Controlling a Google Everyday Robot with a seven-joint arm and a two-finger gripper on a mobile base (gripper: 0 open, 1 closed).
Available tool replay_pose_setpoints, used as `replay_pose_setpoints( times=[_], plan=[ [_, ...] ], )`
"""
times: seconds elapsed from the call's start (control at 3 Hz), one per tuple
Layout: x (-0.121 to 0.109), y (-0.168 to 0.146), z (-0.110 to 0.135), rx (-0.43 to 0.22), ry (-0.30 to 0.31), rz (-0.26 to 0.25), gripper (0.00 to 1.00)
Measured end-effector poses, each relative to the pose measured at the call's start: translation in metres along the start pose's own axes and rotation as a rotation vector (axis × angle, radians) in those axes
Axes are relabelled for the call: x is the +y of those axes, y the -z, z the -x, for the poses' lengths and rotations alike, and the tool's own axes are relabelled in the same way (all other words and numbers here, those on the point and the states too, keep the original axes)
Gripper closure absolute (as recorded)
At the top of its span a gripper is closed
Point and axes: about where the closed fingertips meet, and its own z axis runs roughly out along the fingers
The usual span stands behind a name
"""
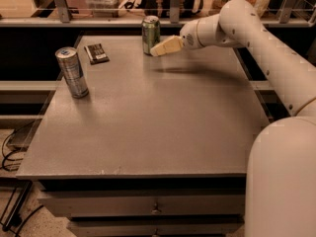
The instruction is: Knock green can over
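The green can (150, 34) stands upright near the far edge of the grey table (148, 117), a little left of the middle. It has a green body with pale markings and a silver top rim. My gripper (158, 49) reaches in from the right on the white arm. Its pale tip is right beside the can's lower right side, at or very near contact, a little above the table.
A taller, slimmer silver-and-blue can (72, 72) stands upright at the left side. A small dark flat packet (96, 53) lies at the far left. A shelf rail with clutter runs behind the table. My white base (281, 181) fills the lower right.
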Motion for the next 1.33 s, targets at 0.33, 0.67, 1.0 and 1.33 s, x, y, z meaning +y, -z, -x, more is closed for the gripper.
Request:
replay_pose_setpoints(
  times=[0.33,0.67,1.0,1.33],
  plan=[
    [-0.003,-0.024,0.007,-0.069,-0.032,0.014,0.00],
    [0.002,-0.048,0.016,-0.109,-0.033,0.052,0.00],
    [0.012,-0.070,0.026,-0.125,-0.009,0.103,0.18],
    [0.020,-0.079,0.035,-0.113,0.024,0.119,0.41]
  ],
)
